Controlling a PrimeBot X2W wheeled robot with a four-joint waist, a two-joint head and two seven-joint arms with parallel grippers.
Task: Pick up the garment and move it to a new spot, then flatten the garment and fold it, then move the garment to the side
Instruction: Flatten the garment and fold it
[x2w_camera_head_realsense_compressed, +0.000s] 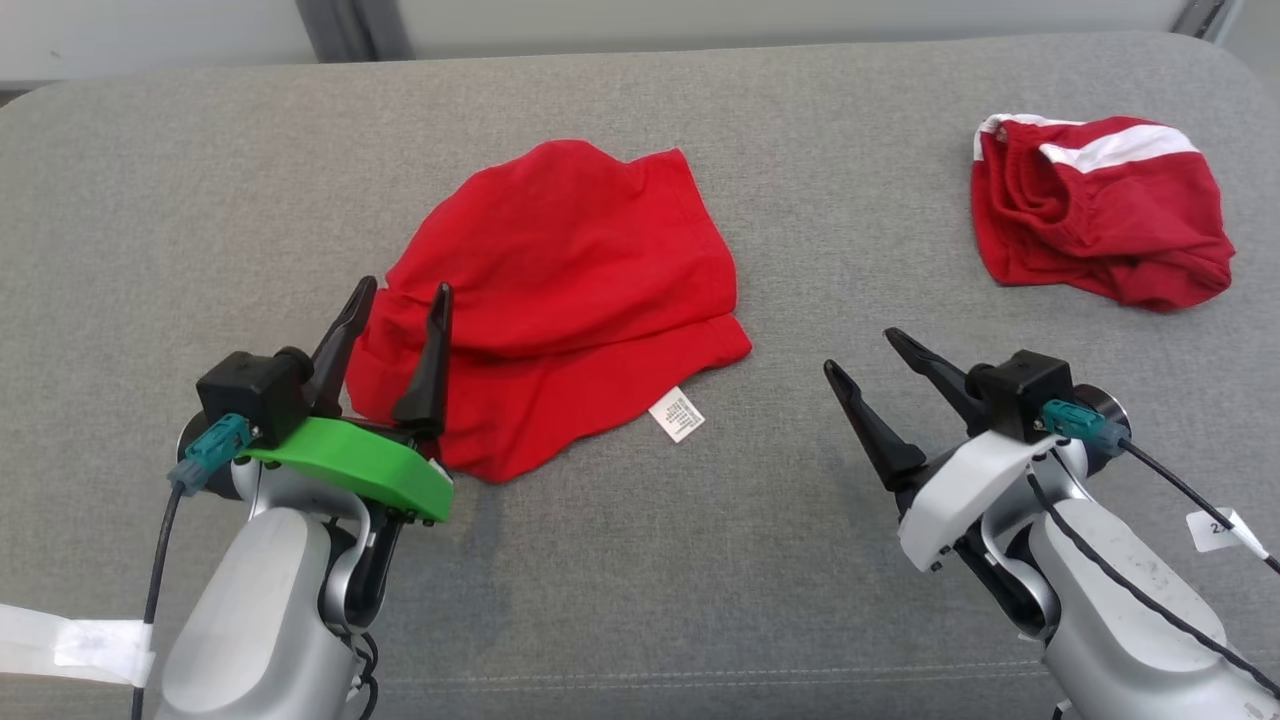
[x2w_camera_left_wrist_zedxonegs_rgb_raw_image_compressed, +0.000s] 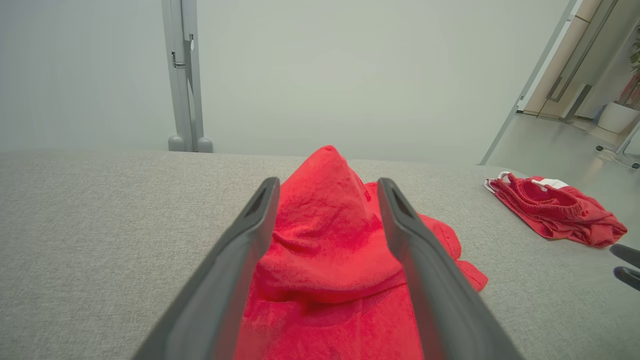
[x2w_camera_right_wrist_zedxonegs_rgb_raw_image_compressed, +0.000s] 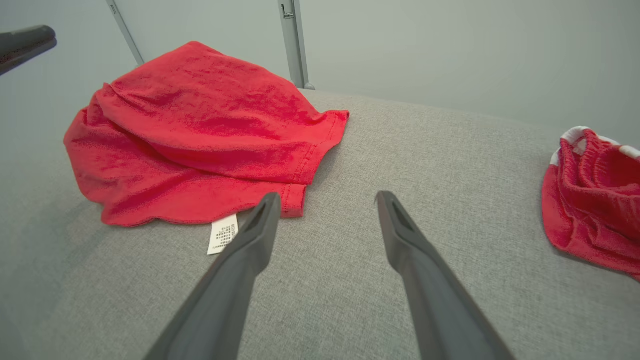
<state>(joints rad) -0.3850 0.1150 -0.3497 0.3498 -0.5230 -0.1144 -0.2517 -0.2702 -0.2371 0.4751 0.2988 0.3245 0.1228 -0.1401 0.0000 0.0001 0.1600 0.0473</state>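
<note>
Nearest, the left gripper (x2w_camera_head_realsense_compressed: 404, 288) stands wide open, its jaws either side of the near left edge of the red garment (x2w_camera_head_realsense_compressed: 580, 270) and gripping nothing. The right gripper (x2w_camera_head_realsense_compressed: 860, 350) is just as wide and empty over the bare grey cushion (x2w_camera_head_realsense_compressed: 700, 560), near the garment's white label (x2w_camera_head_realsense_compressed: 677, 414). The garment lies rumpled at the cushion's middle, and farther right, well apart, lies a second garment (x2w_camera_head_realsense_compressed: 1100, 215), red with white stripes.
</note>
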